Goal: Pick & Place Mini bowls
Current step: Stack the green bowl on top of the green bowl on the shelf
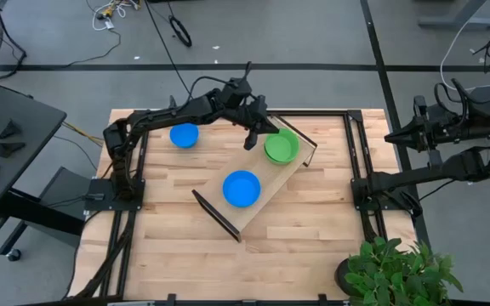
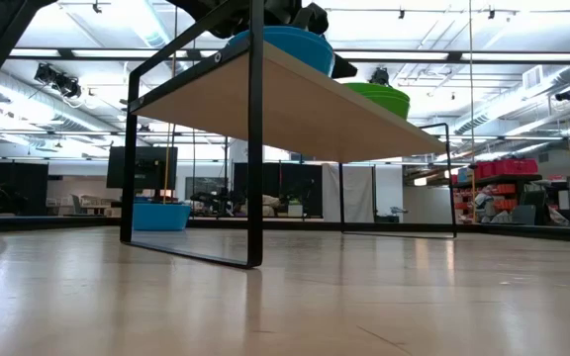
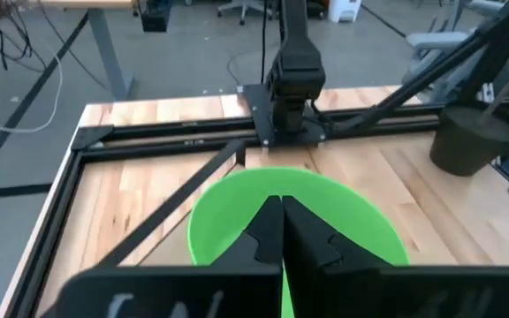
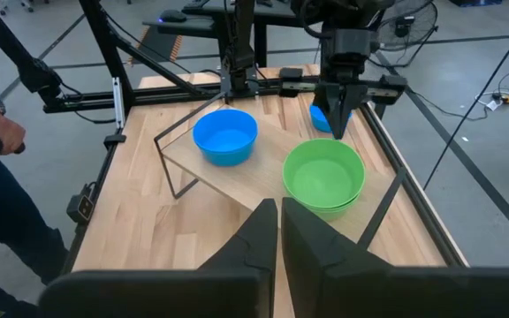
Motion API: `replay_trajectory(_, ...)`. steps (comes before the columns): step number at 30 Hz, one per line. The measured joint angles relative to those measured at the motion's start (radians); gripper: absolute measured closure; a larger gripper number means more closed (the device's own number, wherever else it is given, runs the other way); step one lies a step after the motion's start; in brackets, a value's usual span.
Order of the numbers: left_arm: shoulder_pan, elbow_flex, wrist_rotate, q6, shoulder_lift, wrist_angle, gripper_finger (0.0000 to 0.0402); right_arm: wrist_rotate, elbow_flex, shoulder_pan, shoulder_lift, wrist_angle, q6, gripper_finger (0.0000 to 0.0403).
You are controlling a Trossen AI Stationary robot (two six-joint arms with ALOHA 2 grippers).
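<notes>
A wooden desk [image 1: 313, 212] is carrying a raised tray [image 1: 270, 191]. A green bowl stack [image 1: 282, 147] and a blue bowl [image 1: 242, 188] are sitting on the tray; another blue bowl [image 1: 184, 135] is waiting on the desk beside it. The left gripper [image 1: 251, 140], fingers closed and empty, is hovering just beside the green stack. The right gripper [image 4: 278, 231], apparently nearly closed, is idling off the desk edge. Placement appears mostly done.

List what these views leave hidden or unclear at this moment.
- How many green bowls are nested: high view shows two offset rims; the right wrist view hints at a second rim, no more.
- Whether the blue bowl on the desk is single or a stack: right wrist view has it partly hidden behind the left gripper.
- Tray top: low view sees only its underside.
- Green stack's near rim: left wrist view, behind the left gripper's fingers.
</notes>
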Motion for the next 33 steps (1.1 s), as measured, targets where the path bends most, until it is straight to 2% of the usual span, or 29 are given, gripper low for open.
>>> replay_trajectory(10,0.012,0.0,-0.034,0.064,0.0,-0.115,0.0401,0.0,0.0,0.0,0.0,0.0,0.0,0.038)
replay_trajectory(33,0.01,0.0,-0.102,0.136,0.0,-0.222,0.0401,0.0,0.0,0.0,0.0,0.0,0.0,0.038)
